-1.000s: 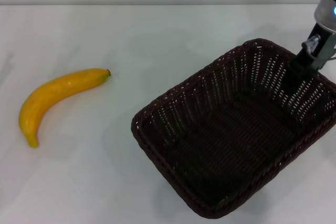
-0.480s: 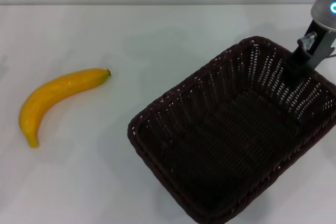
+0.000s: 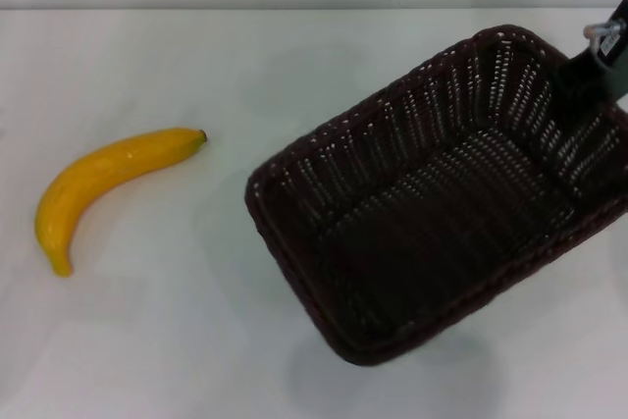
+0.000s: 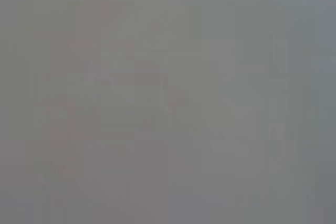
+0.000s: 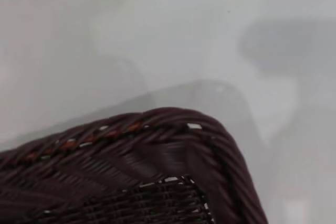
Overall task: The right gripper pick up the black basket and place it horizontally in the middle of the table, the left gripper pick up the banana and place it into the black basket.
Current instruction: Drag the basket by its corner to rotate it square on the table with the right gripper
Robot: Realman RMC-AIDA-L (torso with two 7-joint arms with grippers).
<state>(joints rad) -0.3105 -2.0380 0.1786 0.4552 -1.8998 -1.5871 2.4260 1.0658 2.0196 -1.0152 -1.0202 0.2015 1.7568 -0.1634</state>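
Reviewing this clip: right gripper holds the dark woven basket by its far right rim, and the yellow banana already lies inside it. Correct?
Not quite. In the head view the curved yellow banana lies on the plain white table, apart from the dark woven wicker basket. The right gripper is at its rim.

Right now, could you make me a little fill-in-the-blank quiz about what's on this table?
1. The fruit lying on the white table is a ____.
2. The banana lies to the ____ of the black basket in the head view.
3. The right gripper is at the basket's far ____ corner.
4. Inside, the basket holds ____.

Missing words: banana; left; right; nothing
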